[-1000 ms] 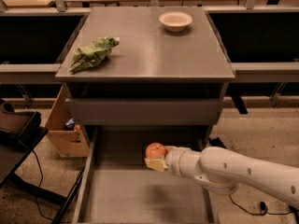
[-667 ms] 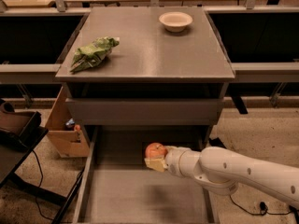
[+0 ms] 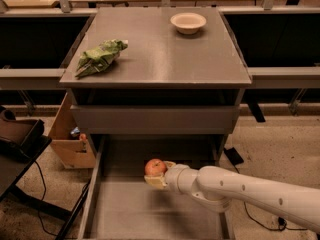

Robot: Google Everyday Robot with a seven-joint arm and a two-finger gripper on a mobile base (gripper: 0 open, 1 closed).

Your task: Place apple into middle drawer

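The apple is small, round and red-orange. My gripper is shut on it and holds it over the middle of the open middle drawer, a wide shallow grey metal drawer with low side walls. My white arm reaches in from the lower right. The apple hangs a little above the drawer floor, towards its back.
On the cabinet top lie a green wrinkly snack bag at the left and a cream bowl at the back right. The drawer above shows a plain grey front. A cardboard box and a dark object stand at the left.
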